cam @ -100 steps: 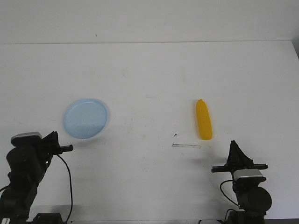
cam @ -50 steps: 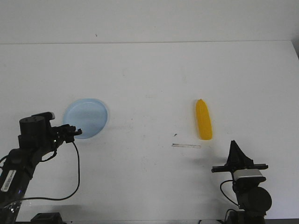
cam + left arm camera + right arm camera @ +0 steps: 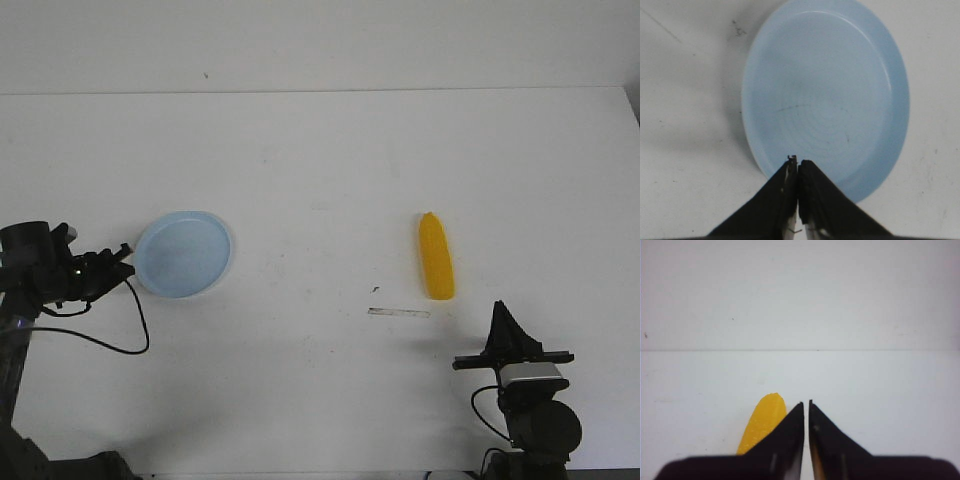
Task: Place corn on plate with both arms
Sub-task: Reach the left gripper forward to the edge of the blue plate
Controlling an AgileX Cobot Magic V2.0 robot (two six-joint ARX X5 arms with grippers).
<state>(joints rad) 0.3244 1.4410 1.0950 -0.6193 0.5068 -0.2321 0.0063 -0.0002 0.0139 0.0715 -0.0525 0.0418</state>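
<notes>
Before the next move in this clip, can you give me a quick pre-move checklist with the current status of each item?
1. Plate empty and flat on the table: ok.
2. Corn lying free on the table, nothing touching it: ok.
3. Left gripper fingers shut, tips at the plate's near rim: ok if it means to nudge the plate, not ok for a grasp.
4. Right gripper fingers shut, holding nothing, corn just ahead: not ok, must open before picking.
5. Left fingers touching the plate rim: cannot tell.
6. Path between corn and plate free of objects, only small marks on the table: ok.
</notes>
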